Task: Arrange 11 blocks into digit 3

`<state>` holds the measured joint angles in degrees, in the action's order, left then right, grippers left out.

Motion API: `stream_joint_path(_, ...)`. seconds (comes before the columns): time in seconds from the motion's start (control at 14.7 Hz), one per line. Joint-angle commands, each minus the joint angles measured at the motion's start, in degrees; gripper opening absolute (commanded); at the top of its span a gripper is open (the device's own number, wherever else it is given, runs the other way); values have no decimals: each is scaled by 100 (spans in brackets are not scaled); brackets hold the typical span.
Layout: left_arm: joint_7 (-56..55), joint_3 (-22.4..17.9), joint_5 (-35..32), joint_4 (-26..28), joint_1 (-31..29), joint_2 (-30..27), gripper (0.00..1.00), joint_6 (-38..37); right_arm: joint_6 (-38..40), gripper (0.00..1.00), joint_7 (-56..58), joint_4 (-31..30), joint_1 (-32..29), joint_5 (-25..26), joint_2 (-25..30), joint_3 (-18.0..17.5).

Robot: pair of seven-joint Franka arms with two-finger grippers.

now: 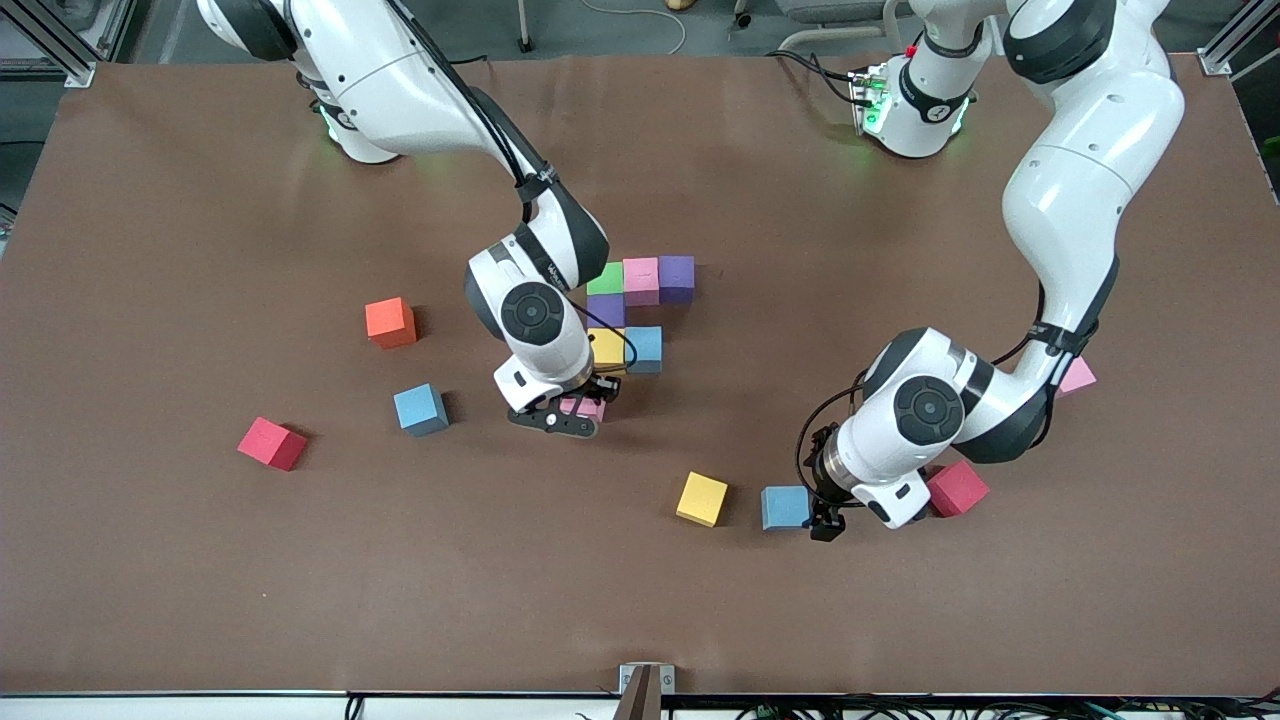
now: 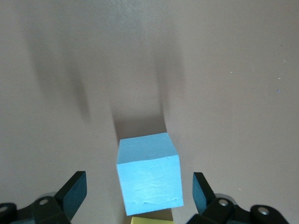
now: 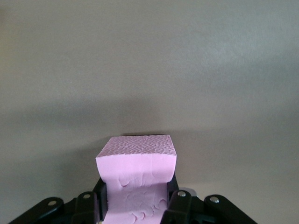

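1. The right end effector (image 1: 580,408) is clenched on a pink block (image 3: 138,182), its fingers pressing into the foam from both sides. It hangs low over the desk (image 1: 200,600), just at the front-camera edge of the part-built figure, below the yellow block (image 1: 606,348) in the front view.

2. The left end effector (image 1: 826,520) is released, fingers (image 2: 74,191) spread wide. It is low over the desk, with a blue block (image 2: 148,172) between the fingers but not yet gripped; in the front view this blue block shows just beside the end effector, toward the right arm's end.

3. Done so far, as I judge it: six blocks touch in the figure. The top bar is a green block (image 1: 606,278), a pink one (image 1: 641,280) and a purple one (image 1: 677,278). A second purple block (image 1: 606,310) joins it to the yellow block and a blue block (image 1: 644,349) of the middle bar.

4. Left to do: the held pink block and four more must still be placed.

5. Loose on the desk: a yellow block (image 1: 702,498) near the left end effector, a red block (image 1: 957,488) under the left arm, a pink block (image 1: 1077,376) partly hidden by that arm, another blue block (image 1: 420,408), another red block (image 1: 272,443), and an orange cube (image 1: 390,322) toward the right arm's end.
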<state>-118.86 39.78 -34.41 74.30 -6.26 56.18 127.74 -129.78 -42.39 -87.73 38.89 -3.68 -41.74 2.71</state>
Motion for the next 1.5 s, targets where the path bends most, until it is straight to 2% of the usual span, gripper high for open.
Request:
stream_joint_path(0.0,135,-321,119,-381,388,182,100,145,-12,0,47,1,136,429,-18,37)
stream_joint_path(0.61,135,-471,119,-354,415,419,100,330,-214,0,-147,36,286,395,-97,28)
stream_joint_path(0.68,135,-471,119,-354,415,437,96,330,-231,0,-147,36,295,395,-97,28)
stream_joint_path(0.89,126,-480,128,-328,415,438,53,330,-345,0,-147,36,303,395,-115,28)
stream_joint_path(1.02,100,-480,128,-311,415,394,39,322,-363,0,-138,36,303,386,-132,28)
stream_joint_path(1.23,56,-437,110,-162,388,131,29,173,-355,0,-129,36,303,377,-133,19)
stream_joint_path(1.43,-119,-226,128,145,292,-194,27,-152,-355,0,-121,36,295,316,-124,-68)
